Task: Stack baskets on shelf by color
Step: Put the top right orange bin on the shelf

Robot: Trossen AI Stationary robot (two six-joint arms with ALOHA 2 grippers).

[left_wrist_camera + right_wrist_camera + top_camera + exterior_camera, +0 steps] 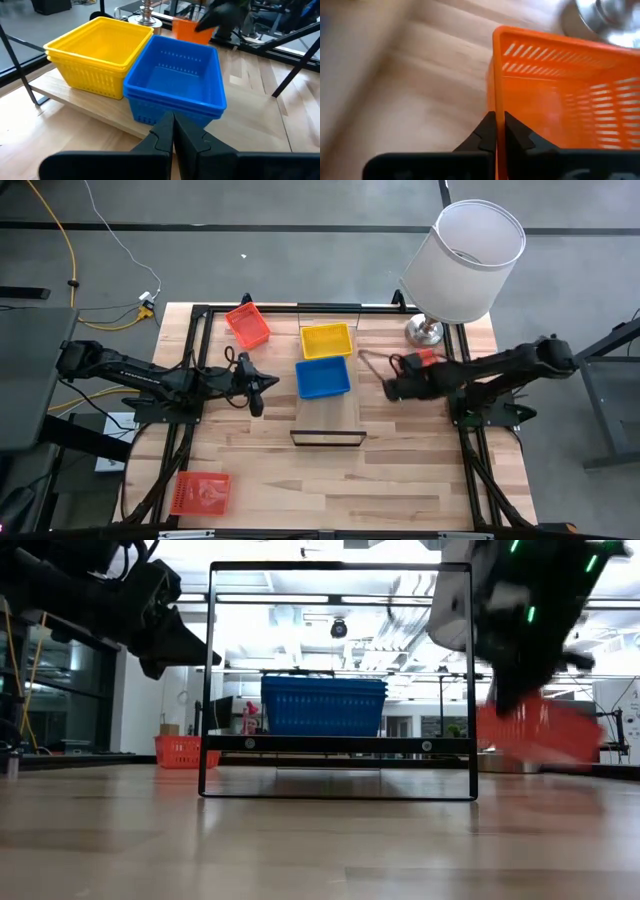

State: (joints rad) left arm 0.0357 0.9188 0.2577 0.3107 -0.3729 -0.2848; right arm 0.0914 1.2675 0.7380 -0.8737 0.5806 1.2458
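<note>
On the shelf (328, 420) stand a stack of yellow baskets (327, 338) and, nearer, a stack of blue baskets (323, 377); both also show as yellow baskets (97, 47) and blue baskets (177, 82) in the left wrist view. My left gripper (266, 385) hovers shut just left of the blue stack and touches nothing. My right gripper (388, 388), right of the shelf, is shut on a red basket (565, 95) that the arm mostly hides from above. Two more red baskets rest on the table, one far left (248, 325) and one near left (200, 492). My right gripper pinches the red basket's side wall at its upper rim (495, 102), one finger inside the basket and one outside. The fingers (482, 132) come from above, slanting down. The basket (540, 730) hangs below the gripper, blurred; whether its bottom is off the table, I cannot tell.
A lamp with a white shade (468, 255) and a metal base (424, 332) stands at the far right, close behind the right gripper. Black frame rails (200, 380) run along the table's left and right sides. Bare wood (330, 480) lies near the front edge.
</note>
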